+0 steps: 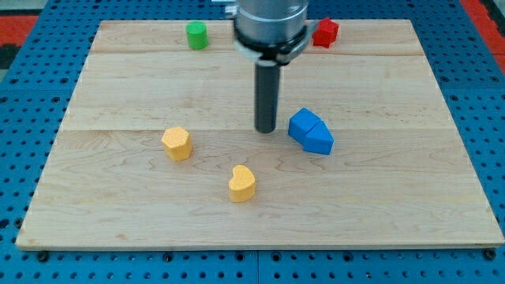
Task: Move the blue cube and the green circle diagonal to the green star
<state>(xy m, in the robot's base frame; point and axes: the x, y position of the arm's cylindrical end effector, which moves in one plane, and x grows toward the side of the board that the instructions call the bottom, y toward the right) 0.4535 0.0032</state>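
Note:
My tip [266,129] rests on the wooden board [118,205] near its middle. A blue cube [303,125] lies just to the view's right of the tip, touching a second blue block [319,141] at its lower right. A green round block [196,35] stands near the view's top edge, left of the arm. No green star shows; the arm hides part of the top of the board.
A red block [325,32] sits at the view's top, right of the arm. A yellow hexagonal block [177,143] lies left of the tip. A yellow heart-shaped block [242,183] lies below the tip. A blue pegboard [31,95] surrounds the board.

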